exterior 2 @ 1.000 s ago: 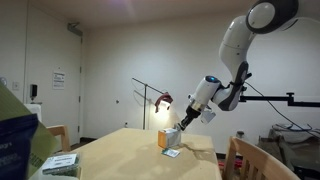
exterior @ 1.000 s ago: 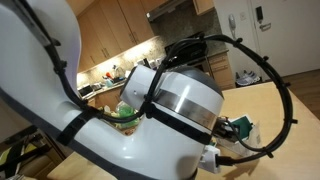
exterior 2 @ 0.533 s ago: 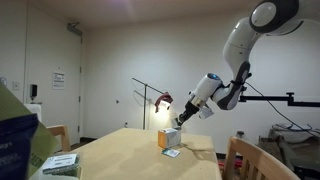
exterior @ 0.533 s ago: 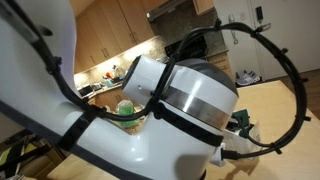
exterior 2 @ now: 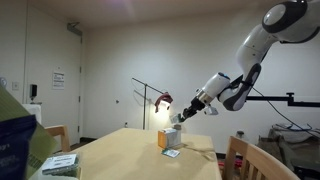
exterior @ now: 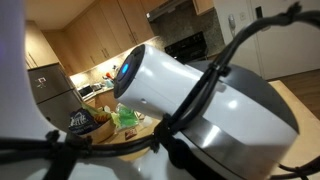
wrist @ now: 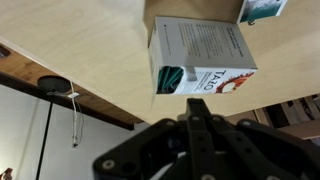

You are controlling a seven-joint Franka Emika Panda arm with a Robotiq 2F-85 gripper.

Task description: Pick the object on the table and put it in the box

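The box (wrist: 200,55) is a white carton with dark green patches and a round red-orange mark; it stands on the wooden table (wrist: 90,50). In an exterior view the box (exterior 2: 170,139) is near the table's far end. The object (wrist: 262,10), a small dark teal packet with a pale border, lies flat on the table just beside the box, cut off by the frame's top edge. The object (exterior 2: 172,153) also shows in front of the box. My gripper (wrist: 196,100) is shut with nothing between its fingers. The gripper (exterior 2: 183,117) hangs slightly above and beside the box, touching neither it nor the packet.
A blue-green bag (exterior 2: 15,130) and a plastic tub (exterior 2: 60,163) sit at the near left table corner. A chair back (exterior 2: 245,160) stands at the right. My arm (exterior: 200,110) blocks most of an exterior view; kitchen cabinets (exterior: 90,35) lie behind.
The arm has tilted the gripper, and its body now fills one exterior view. The gripper rose slightly and stayed shut. Box and packet have not moved.
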